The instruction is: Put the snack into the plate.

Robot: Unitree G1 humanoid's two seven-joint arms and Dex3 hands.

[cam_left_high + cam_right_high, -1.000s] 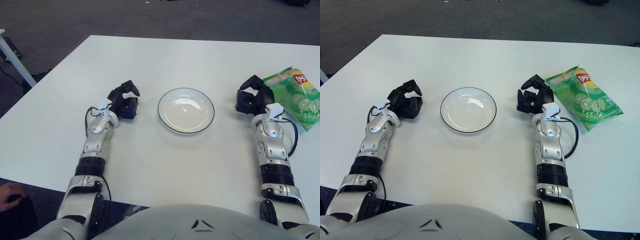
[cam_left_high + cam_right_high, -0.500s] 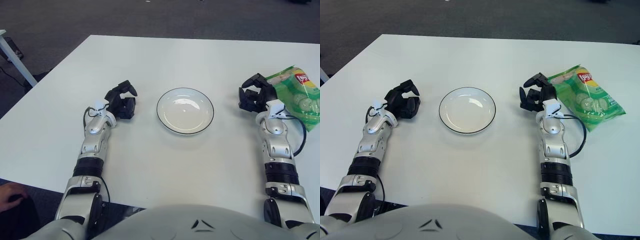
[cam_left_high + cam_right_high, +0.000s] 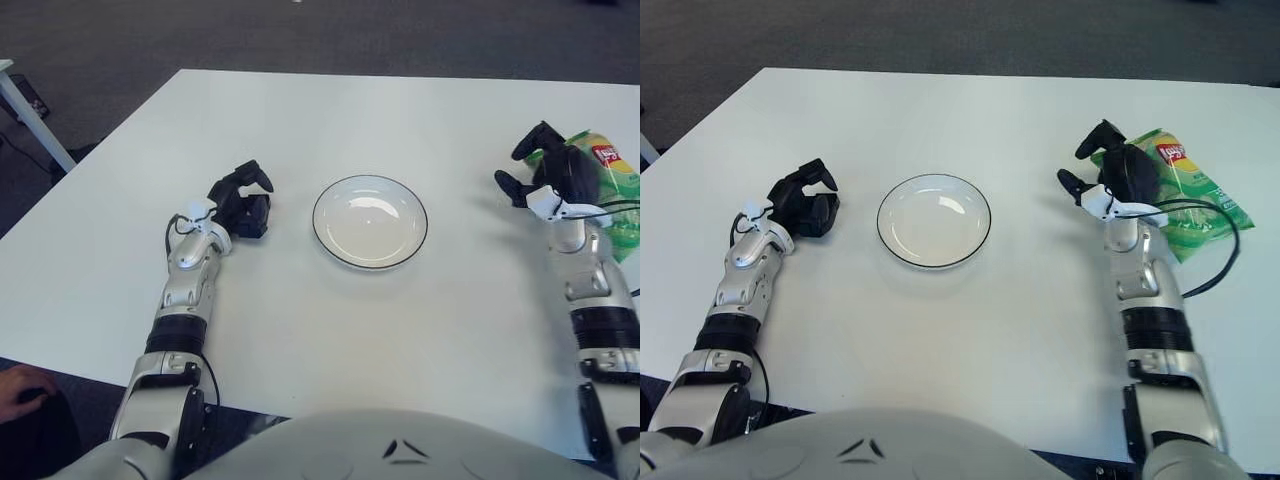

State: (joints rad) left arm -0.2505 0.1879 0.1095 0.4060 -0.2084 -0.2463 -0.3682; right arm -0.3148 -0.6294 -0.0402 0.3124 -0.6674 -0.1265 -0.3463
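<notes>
Two robot hands (image 3: 1118, 172) — one snack (image 3: 1185, 195), one plate (image 3: 934, 220).

Left hand (image 3: 242, 199) rests curled; right hand (image 3: 1112, 178) hovers, fingers spread.

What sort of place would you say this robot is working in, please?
Probably an office or lab test room: a plain white table on dark grey carpet, holding only a white plate and a green snack bag as props.

Green snack bag (image 3: 1185, 195) lying flat, empty white plate (image 3: 934, 220) well left
</notes>
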